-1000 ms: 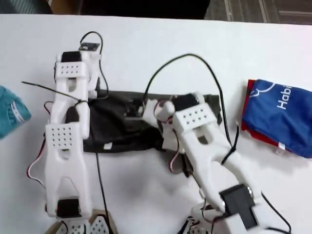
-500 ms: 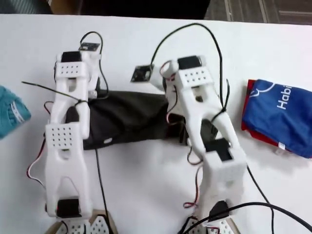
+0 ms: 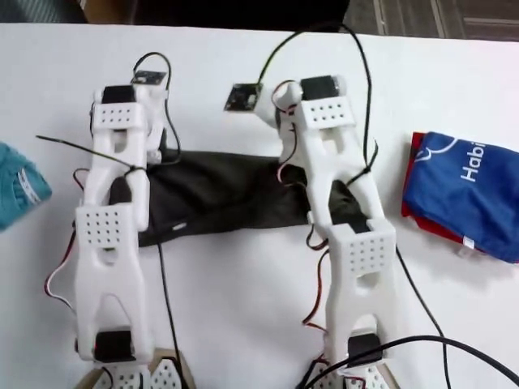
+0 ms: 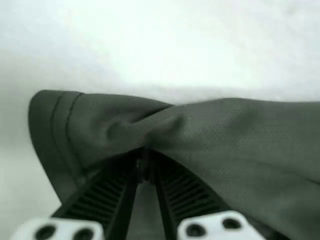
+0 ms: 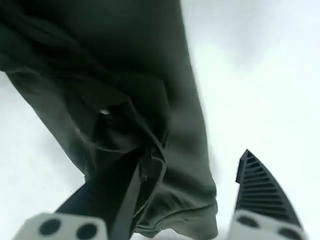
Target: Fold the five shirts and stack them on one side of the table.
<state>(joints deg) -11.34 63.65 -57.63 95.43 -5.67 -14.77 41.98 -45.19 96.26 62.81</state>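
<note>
"So, how do the arms sit?"

"Both stretch from the near edge toward the far side. The left arm point(image 3: 109, 227) lies straight over the shirt's left end. The right arm point(image 3: 345, 211) crosses its right end, with its wrist bent down just past the far hem."

"And the pincers?"

"The left gripper point(image 4: 145, 169) is clamped on a bunched fold of the black shirt point(image 3: 219, 194). The right gripper point(image 5: 195, 157) stands apart, one finger point(image 5: 120, 195) against the cloth."

"Where's that shirt?"

"Mid-table point(image 3: 243, 324), as a folded band with its long axis running left to right between the arms. A blue shirt point(image 3: 466, 194) atop a red shirt point(image 3: 410, 190) lies to the right, and a teal shirt point(image 3: 18, 190) lies at the left edge."
</note>
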